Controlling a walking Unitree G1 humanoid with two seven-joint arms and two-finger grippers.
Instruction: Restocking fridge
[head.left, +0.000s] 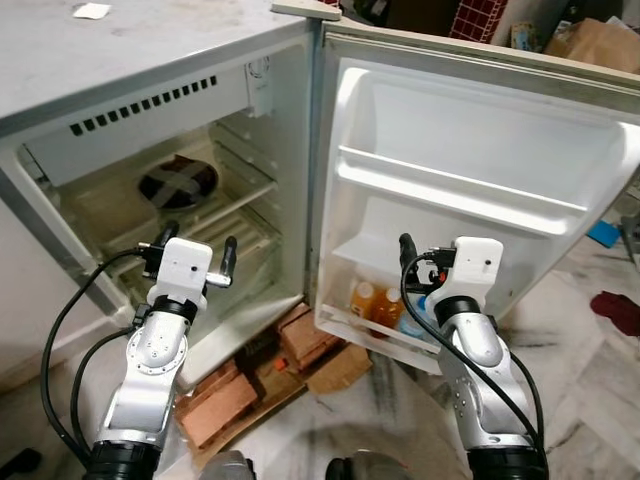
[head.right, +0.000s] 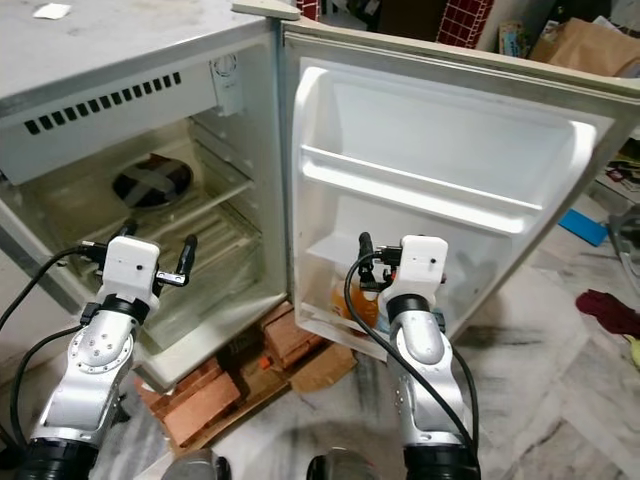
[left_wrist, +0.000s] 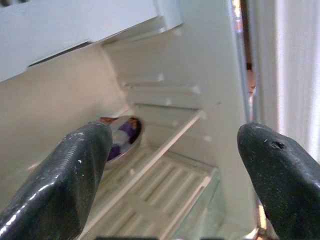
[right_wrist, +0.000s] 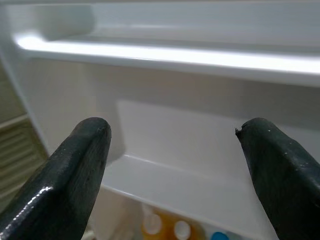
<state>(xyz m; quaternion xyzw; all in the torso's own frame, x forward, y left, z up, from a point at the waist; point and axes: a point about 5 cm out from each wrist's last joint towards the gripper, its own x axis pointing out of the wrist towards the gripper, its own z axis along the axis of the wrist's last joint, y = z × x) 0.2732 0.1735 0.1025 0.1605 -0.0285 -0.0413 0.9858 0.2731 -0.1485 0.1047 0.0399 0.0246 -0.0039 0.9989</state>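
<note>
At the left of the head views, the left gripper (head.left: 198, 253) hangs with fingers spread wide and empty before the small white fridge (head.left: 150, 120), whose solid shelf holds a dark round plate (head.left: 178, 183) in the upper left; the left wrist view shows that plate's purple pattern (the head views show it only as dark). At centre right, the right gripper (right_wrist: 175, 165), also wide and empty, faces the open white door (head.left: 480, 170), above two orange-filled bottles (head.left: 376, 303) in the lowest door rack; a blue cap (right_wrist: 219, 235) appears beside them in the right wrist view.
</note>
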